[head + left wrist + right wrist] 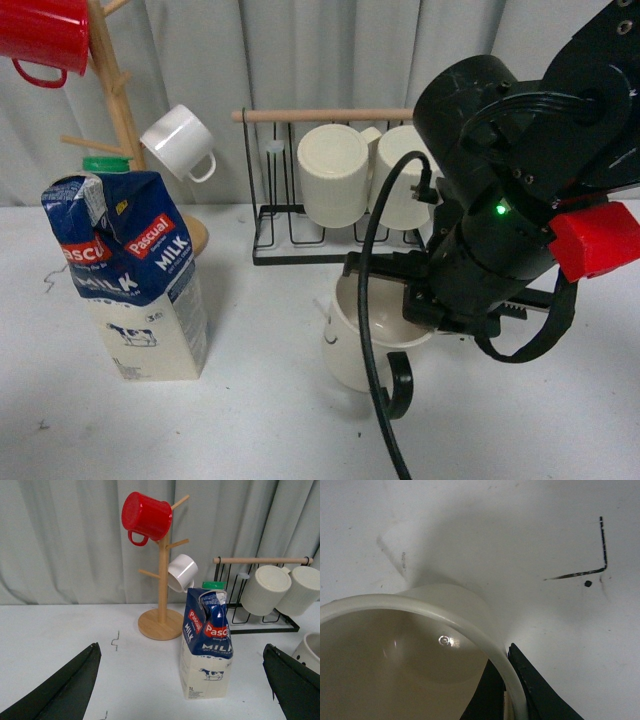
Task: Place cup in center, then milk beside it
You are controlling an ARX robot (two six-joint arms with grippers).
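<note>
The cream cup [350,350] with a black handle [398,385] stands on the white table in the middle of the front view. My right gripper [440,315] is shut on its rim; in the right wrist view one finger lies inside and one outside the rim [510,680]. A black corner mark [592,560] of the center shows beside the cup. The milk carton [130,275] stands upright left of the cup; it also shows in the left wrist view [207,642]. My left gripper [185,690] is open and empty, facing the carton, its fingers [65,690] wide apart.
A wire rack [300,235] with ribbed cream mugs [335,170] stands behind the cup. A wooden mug tree [161,620] holds a red mug [147,516] and a small white cup [182,572] behind the carton. Curtains close the back.
</note>
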